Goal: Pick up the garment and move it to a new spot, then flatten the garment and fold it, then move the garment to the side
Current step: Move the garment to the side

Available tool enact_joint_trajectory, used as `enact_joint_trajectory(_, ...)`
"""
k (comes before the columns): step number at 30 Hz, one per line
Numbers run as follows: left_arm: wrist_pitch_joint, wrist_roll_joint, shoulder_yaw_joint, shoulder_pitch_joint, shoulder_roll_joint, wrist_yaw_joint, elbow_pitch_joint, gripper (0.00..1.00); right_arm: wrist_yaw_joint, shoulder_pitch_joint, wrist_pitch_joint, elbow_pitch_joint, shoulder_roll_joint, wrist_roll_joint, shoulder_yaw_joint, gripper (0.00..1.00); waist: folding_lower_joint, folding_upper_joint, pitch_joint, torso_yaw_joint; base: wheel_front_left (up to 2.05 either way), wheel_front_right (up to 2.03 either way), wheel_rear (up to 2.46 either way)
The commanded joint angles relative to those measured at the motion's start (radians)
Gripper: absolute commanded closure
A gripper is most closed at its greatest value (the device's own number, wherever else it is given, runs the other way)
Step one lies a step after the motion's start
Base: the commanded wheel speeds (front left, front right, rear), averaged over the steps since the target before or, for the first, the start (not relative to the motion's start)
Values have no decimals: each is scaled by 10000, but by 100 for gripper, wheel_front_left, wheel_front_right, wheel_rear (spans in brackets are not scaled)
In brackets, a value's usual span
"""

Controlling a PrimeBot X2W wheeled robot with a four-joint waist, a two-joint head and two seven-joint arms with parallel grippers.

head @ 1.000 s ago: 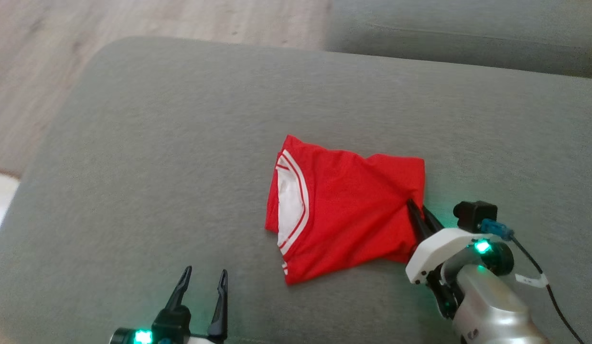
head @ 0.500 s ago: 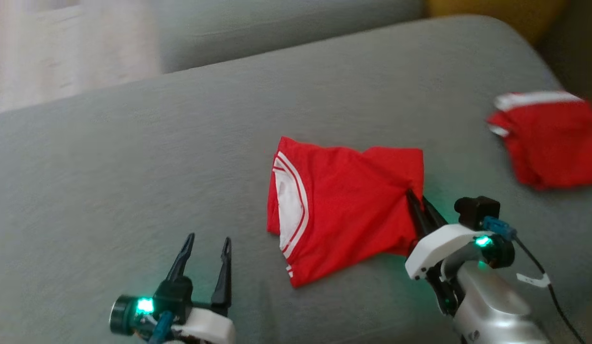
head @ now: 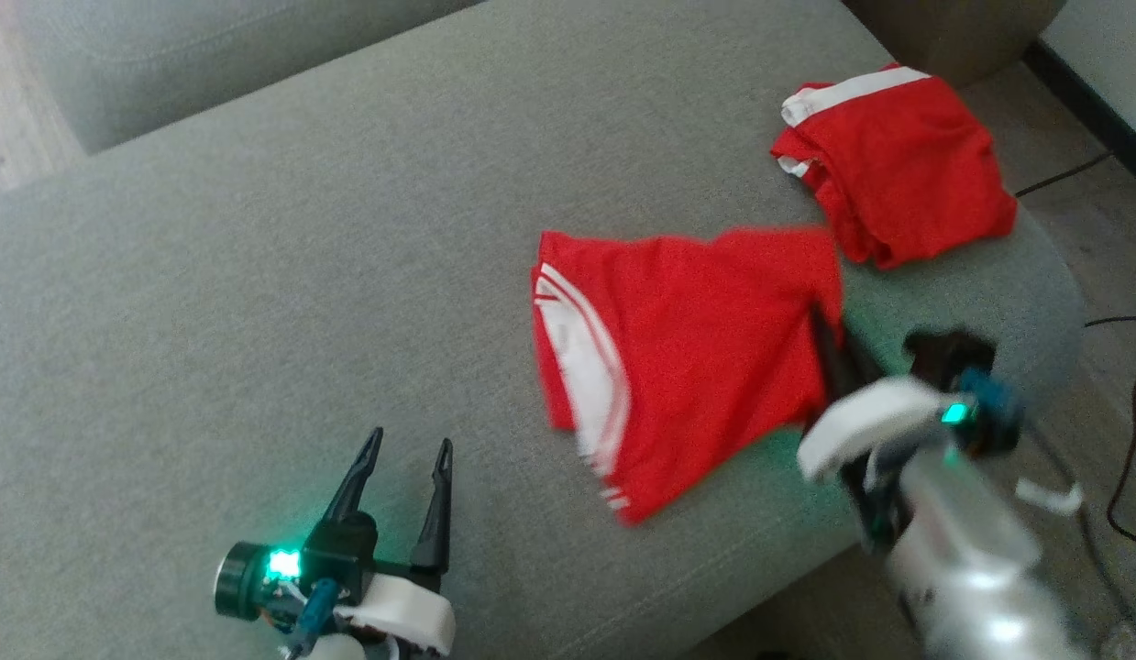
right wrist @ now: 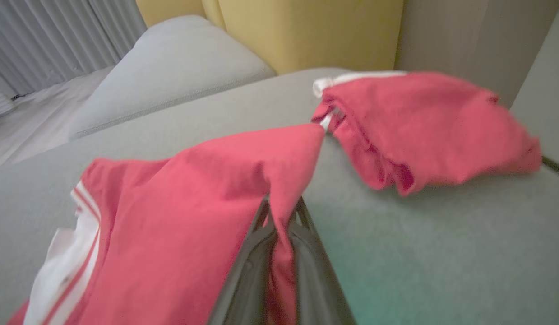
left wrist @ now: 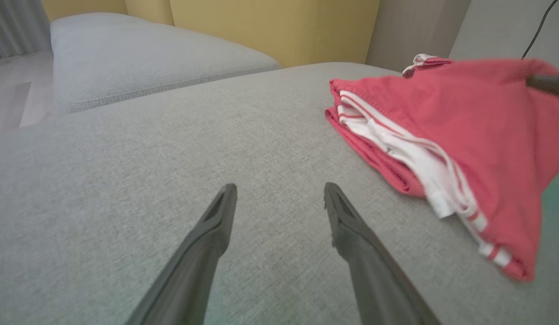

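Right gripper (right wrist: pixel 281 206) is clamped on the right edge of the folded red garment (head: pixel 705 339), laid near the front edge of the sofa seat (head: pixel 256 275) toward its right end; such light, limp cloth is judged best pinched through all layers, the left gripper (head: pixel 412 438) being seen spread and empty

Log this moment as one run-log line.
step: move aside | right gripper: shut on folded garment edge | left gripper: open, empty | second red garment: far right corner of cushion
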Motion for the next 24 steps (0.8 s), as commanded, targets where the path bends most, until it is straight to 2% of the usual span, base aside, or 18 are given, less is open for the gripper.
enact_joint_trajectory(1, -51, 106, 367, -322, 46, -25, -240, 0, -7, -832, -67, -409, -12, -256, -25, 100, -1, 0, 132, 86, 0, 0, 0)
enact_joint_trajectory(5, -51, 226, 474, -374, 98, -120, -207, 0, -7, -1909, -67, -181, -190, -1659, -1277, 100, -1, 0, 352, 416, 0, 0, 0)
enact_joint_trajectory(16, -51, 414, 597, -473, 138, -274, -182, 0, -7, -3699, 25, 887, -1937, -5199, -5232, 100, -1, 0, 755, 1394, 0, 0, 0)
enact_joint_trajectory(17, -51, 426, 614, -484, 142, -270, -188, 0, -7, -3774, 24, 859, -2015, -5525, -5547, 89, -1, 0, 761, 1442, 0, 0, 0)
enact_joint_trajectory(18, -51, 438, 630, -485, 144, -262, -189, 0, -7, -3829, 30, 823, -2063, -5882, -5813, 14, -1, 0, 767, 1481, 0, 0, 0)
enact_joint_trajectory(19, -51, 446, 650, -482, 147, -253, -185, 0, -7, -3895, 28, 753, -2054, -6171, -6119, 0, -1, 0, 775, 1508, 0, 0, 0)
enact_joint_trajectory(24, -51, 475, 711, -484, 149, -216, -155, 0, -7, -4072, -43, 206, -1453, -7202, -7206, 0, -1, 0, 726, 1640, 0, 0, 0)
